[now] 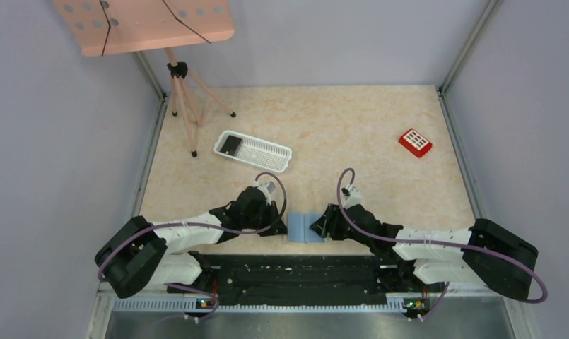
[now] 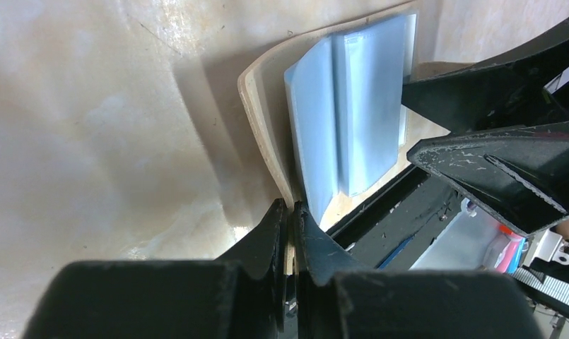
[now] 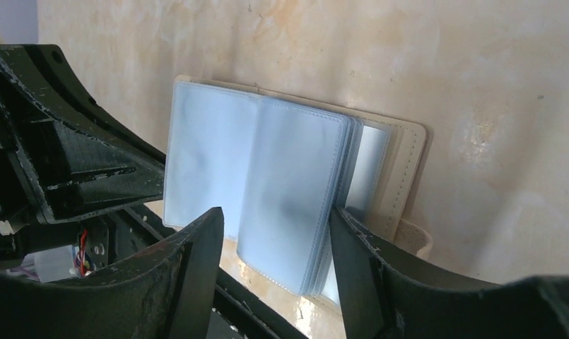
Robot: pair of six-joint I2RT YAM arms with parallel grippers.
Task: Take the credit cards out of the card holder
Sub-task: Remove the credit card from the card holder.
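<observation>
While the card holder [image 1: 306, 227] lies open at the near edge of the table [image 1: 352, 127], between the two arms, the left gripper [image 2: 290, 215] is pinched together on its cream cover edge, apparently to pin it in place. The right gripper [image 3: 276, 220] stands with jaws apart, straddling the fanned plastic sleeves [image 3: 288, 183], seemingly lined up to reach a card. No card is seen outside the holder; extraction looks not yet begun.
</observation>
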